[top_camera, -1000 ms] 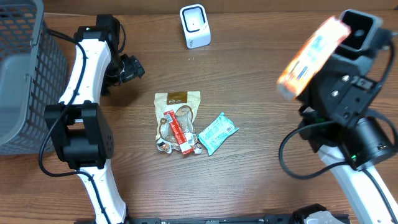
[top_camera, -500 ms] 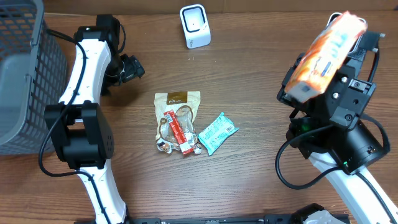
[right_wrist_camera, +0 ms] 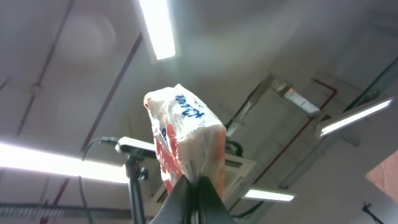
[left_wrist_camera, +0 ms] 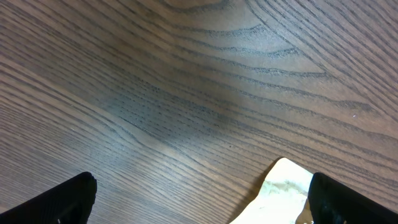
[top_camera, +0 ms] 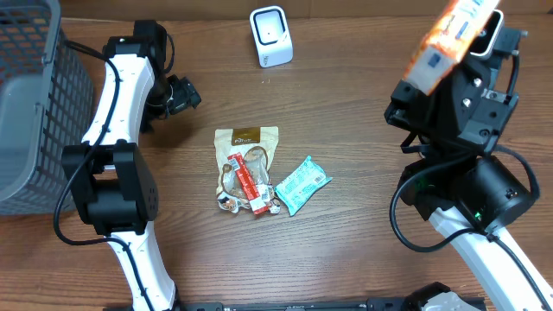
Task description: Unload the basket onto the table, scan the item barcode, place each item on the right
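Wood-grain tabletop [top_camera: 363,104] lies well below the right gripper [right_wrist_camera: 196,186], which is pinched tight on one end of an orange-and-white crinkly plastic snack packet [right_wrist_camera: 181,134] and points it at the ceiling. Off to that hand's left and beneath it stands the small white box-shaped barcode scanner [top_camera: 270,36]. Which face carries the barcode I cannot tell, so roll the wrist slowly while lowering, present the packet flat to the scanner's window, then pause. The left gripper [top_camera: 183,95] hangs wide open, empty.
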You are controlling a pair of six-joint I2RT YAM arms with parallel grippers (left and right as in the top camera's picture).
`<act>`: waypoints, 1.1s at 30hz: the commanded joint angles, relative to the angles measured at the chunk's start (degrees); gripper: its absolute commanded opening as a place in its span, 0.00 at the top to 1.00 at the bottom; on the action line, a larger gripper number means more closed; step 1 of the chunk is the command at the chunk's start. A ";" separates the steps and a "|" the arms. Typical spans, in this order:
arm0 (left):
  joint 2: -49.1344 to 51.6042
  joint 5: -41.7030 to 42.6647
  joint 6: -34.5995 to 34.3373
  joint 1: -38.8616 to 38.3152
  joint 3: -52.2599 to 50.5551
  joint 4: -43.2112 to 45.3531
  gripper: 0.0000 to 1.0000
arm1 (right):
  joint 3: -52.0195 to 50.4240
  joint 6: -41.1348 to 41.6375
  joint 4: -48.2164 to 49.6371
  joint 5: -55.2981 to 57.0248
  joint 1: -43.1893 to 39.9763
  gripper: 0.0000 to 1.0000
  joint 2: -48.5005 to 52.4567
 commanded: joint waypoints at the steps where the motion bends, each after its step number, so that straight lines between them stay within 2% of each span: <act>1: -0.90 -0.55 0.68 -0.42 0.90 0.02 0.00 | 0.09 7.98 -0.15 0.09 0.17 0.96 -0.85; 8: -0.90 -0.55 0.68 -0.42 0.90 0.02 0.00 | 0.09 7.96 2.01 -1.57 0.17 0.96 -0.85; 11: -0.90 -0.55 0.68 -0.42 0.90 0.02 0.00 | 0.09 6.49 1.01 -8.44 0.17 0.96 -0.79; 14: -0.90 -0.55 0.68 -0.42 0.90 0.02 0.00 | 0.09 0.07 -4.68 -17.62 0.17 0.96 -0.74; 16: -0.90 -0.55 0.68 -0.42 0.90 0.02 0.00 | 0.09 -5.07 -10.82 -21.97 0.17 0.96 -0.74; 18: -0.90 -0.55 0.68 -0.42 0.90 0.02 0.00 | 0.09 -11.76 -21.27 -25.90 0.17 0.96 -0.74; 20: -0.90 -0.55 0.68 -0.42 0.90 0.02 0.00 | 0.09 -18.12 -35.21 -28.41 0.17 0.96 -0.74; 21: -0.90 -0.55 0.68 -0.39 0.90 0.02 0.00 | 0.09 -25.49 -49.37 -28.68 0.17 0.96 -0.57; 25: -0.90 -0.55 0.68 -0.42 0.90 0.00 0.00 | 0.09 -44.78 -75.54 -25.81 0.17 0.96 1.14; 29: -0.90 -0.55 0.68 -0.42 0.90 0.02 0.00 | 0.09 -64.13 -92.17 -24.92 0.17 0.96 4.11; 31: -0.90 -0.55 0.68 -0.42 0.90 0.02 0.00 | 0.09 -69.55 -96.76 -27.34 0.17 0.96 5.68; 33: -0.90 -0.55 0.68 -0.39 0.90 0.02 0.00 | 0.09 -73.18 -97.50 -34.38 0.15 0.96 6.58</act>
